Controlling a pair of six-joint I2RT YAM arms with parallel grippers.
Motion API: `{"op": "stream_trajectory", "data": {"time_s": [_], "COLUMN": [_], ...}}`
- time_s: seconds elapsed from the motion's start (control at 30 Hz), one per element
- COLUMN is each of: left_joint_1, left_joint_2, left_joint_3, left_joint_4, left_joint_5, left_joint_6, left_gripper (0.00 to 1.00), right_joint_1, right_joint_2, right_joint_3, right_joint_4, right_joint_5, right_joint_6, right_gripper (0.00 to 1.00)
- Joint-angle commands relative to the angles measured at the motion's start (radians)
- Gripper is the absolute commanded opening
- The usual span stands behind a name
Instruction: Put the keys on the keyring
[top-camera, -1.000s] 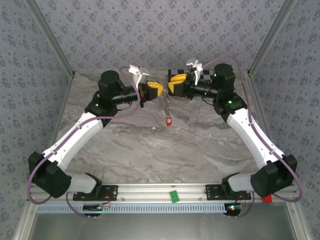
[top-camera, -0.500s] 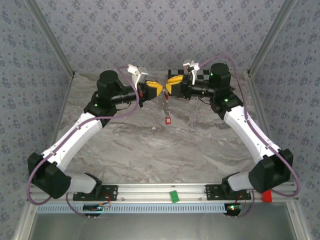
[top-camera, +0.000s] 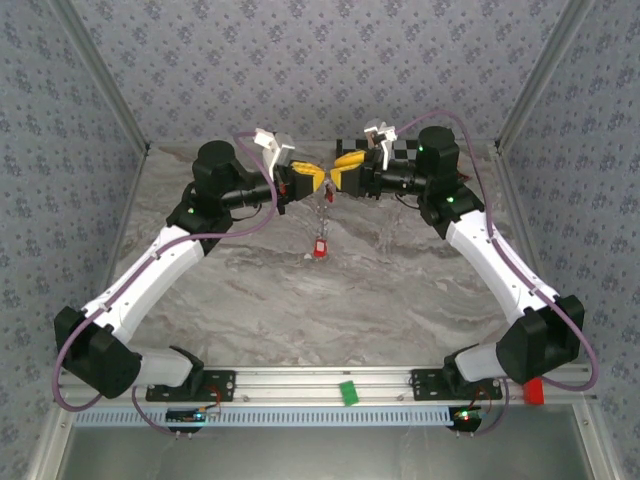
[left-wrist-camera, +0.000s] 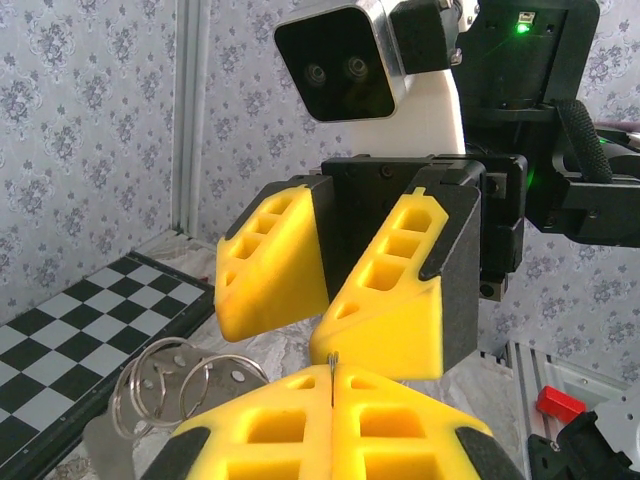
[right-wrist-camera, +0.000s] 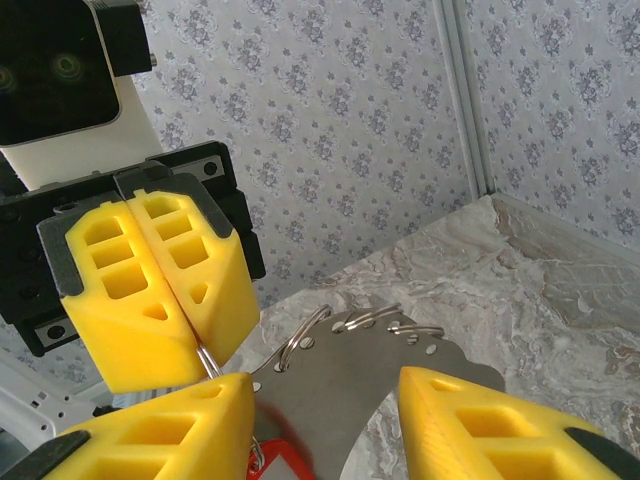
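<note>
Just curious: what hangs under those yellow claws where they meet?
A metal strip with wire rings, a red key at its bottom. The shut left gripper covers the pinched part.

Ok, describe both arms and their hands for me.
The left arm and right arm: white shells, black joints with green lights, purple cables looping alongside. The left hand and right hand: two chunky yellow wedge fingers each, with cut-out pockets, on black mounts, white camera above.

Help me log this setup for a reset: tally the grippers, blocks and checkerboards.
Grippers: 2, left gripper and right gripper
Blocks: 2, green block and red block
Checkerboards: 1, checkerboard
Total: 5
</note>
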Motion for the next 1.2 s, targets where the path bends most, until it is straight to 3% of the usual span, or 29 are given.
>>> {"op": "stream_trajectory", "data": {"time_s": [0.0, 0.4, 0.77, 1.17], "left_joint_1": [0.001, 0.001, -0.001, 0.000], "left_joint_2": [-0.026, -0.023, -0.014, -0.027], "left_joint_3": [0.012, 0.012, 0.022, 0.016], "left_joint_4": [0.072, 0.063, 0.070, 0.068], "left_joint_5": [0.019, 0.015, 0.023, 0.014], "left_joint_6": [-0.010, -0.006, -0.014, -0.012], "left_gripper": [0.00, 0.00, 0.00, 0.00], "right_joint_1": [0.013, -0.039, -0.008, 0.019], "right_joint_2": [0.000, -0.045, -0.030, 0.009], "right_joint_3": [0.002, -0.060, -0.098, -0.067], "right_joint_4": [0.018, 0.146, 0.301, 0.261], "right_joint_5": [-0.024, 0.006, -0.074, -0.121], "right_joint_6": [0.011, 0.103, 0.147, 0.139], "right_gripper": [0.45, 0.44, 0.43, 0.35]}}
